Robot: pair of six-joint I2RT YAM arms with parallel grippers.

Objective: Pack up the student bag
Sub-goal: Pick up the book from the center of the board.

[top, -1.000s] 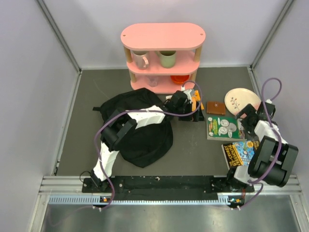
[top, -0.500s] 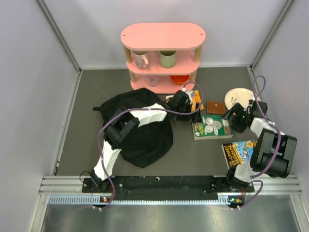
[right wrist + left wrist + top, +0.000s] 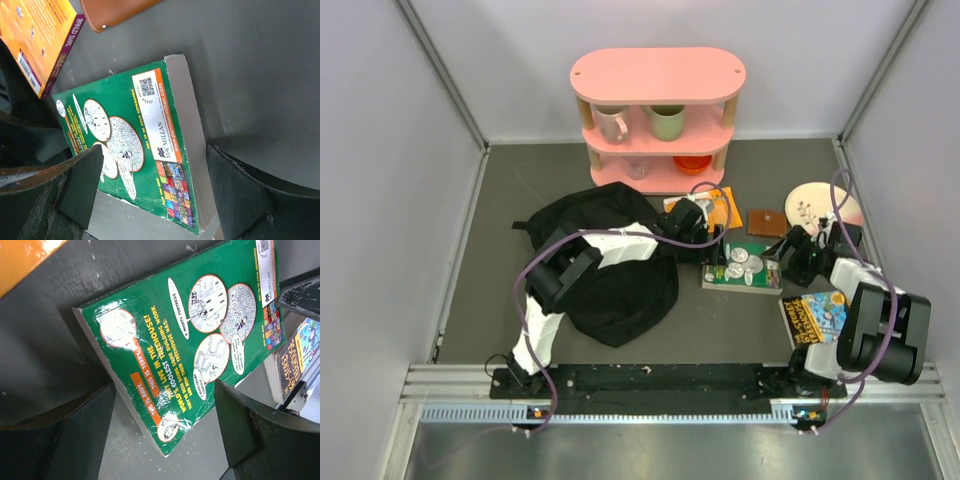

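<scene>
The soft black fabric backpack (image 3: 610,290) lies slumped and wrinkled at the left-centre of the grey table (image 3: 500,250), just in front of the pink three-tier shelf (image 3: 657,75). The left arm stretches across its top toward the right. Near the bag's right side a green paperback book (image 3: 742,266) lies on the table with a gripper at each end. The left gripper (image 3: 165,387) has its fingers spread wide, straddling one corner of the book; a strip of table shows between one finger and the book's short edge, while the other finger overlaps the rim of the cover. The right gripper (image 3: 155,150) is likewise spread wide over the opposite end, the one with the publisher's label, one finger just beside the grey page edge. Whether any pad presses on the book cannot be told. Behind the green book lie an orange book (image 3: 718,205) and a brown leather wallet (image 3: 766,221), with a cream plate (image 3: 815,203) further right. A blue and yellow book (image 3: 812,315) lies by the right arm's base.
</scene>
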